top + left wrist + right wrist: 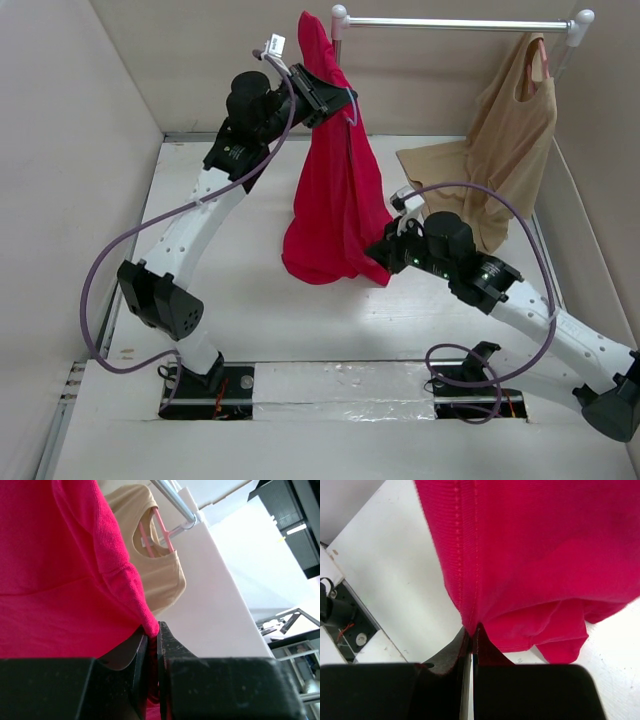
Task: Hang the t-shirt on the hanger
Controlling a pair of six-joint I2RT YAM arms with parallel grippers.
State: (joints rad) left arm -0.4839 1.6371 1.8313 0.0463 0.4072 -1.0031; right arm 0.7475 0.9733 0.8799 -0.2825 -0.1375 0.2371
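The crimson t-shirt hangs in a long drape above the table. My left gripper is shut on its top edge, held high near the rail; the left wrist view shows the jaws closed on a red fold. My right gripper is shut on the shirt's lower hem well above the table. A short piece of thin pale blue wire, apparently the hanger, shows at the shirt's upper right beside the left gripper. The rest of the hanger is hidden by cloth.
A metal rail runs across the back. A beige sleeveless garment hangs from it on a pinkish hanger at the right, its hem resting on the table. Walls close in on the left, back and right.
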